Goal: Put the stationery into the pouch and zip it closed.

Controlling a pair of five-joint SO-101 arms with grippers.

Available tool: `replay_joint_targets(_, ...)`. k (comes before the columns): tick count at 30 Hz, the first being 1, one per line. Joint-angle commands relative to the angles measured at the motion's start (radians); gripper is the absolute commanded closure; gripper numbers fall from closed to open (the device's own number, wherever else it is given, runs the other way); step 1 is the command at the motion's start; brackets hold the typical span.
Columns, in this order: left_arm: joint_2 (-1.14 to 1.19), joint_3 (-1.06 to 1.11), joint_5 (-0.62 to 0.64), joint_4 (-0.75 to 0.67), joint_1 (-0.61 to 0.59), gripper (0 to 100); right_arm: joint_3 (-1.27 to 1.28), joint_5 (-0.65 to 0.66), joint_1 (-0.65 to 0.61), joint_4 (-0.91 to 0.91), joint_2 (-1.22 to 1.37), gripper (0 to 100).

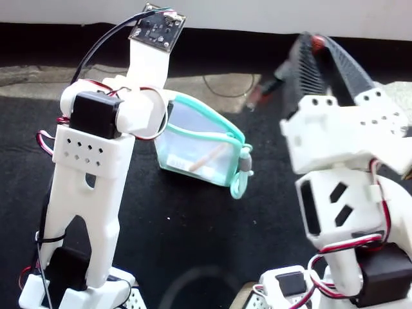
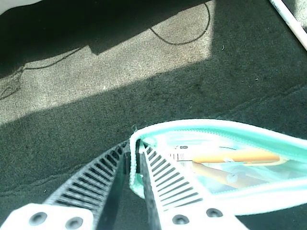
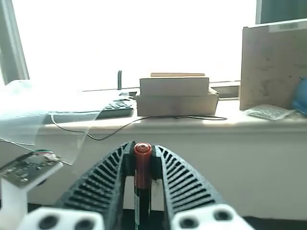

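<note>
A: Foreground, mid-frame?
B: The right gripper, ribbed fingers clamped on a red-capped pen, pen upright.
A: Behind it?
B: Pale stacked boxes on a white ledge, with a tan board leaning beside them.

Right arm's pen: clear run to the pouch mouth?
Probably yes. The left gripper pinches the pouch at one end, mouth open; nothing lies between it and the pen in the right gripper.

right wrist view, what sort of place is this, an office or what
Probably an office or lab workspace beside a window: a bright window sits behind a white ledge that holds a keyboard and stacked boxes.
</note>
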Motion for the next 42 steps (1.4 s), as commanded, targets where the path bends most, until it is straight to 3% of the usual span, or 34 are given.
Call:
replay_joint_targets(1, 0.094, -0.008, 0.008, 0.014, -0.019, 99, -0.016, 0.029, -0.130, -0.044, -0.007, 99.2)
replay_joint_targets(5, 0.096, -0.073, 0.008, 0.014, -0.064, 99, -0.007, 0.029, -0.226, -0.042, -0.001, 99.2)
replay_joint_targets(21, 0.096, -0.090, 0.008, 0.021, -0.088, 99, 0.116, 0.035, -0.226, -0.048, 0.196, 99.2)
replay_joint_targets(42, 0.096, -0.087, 0.008, 0.025, -0.088, 99, -0.160, 0.035, -0.225, -0.185, 0.314, 99.2)
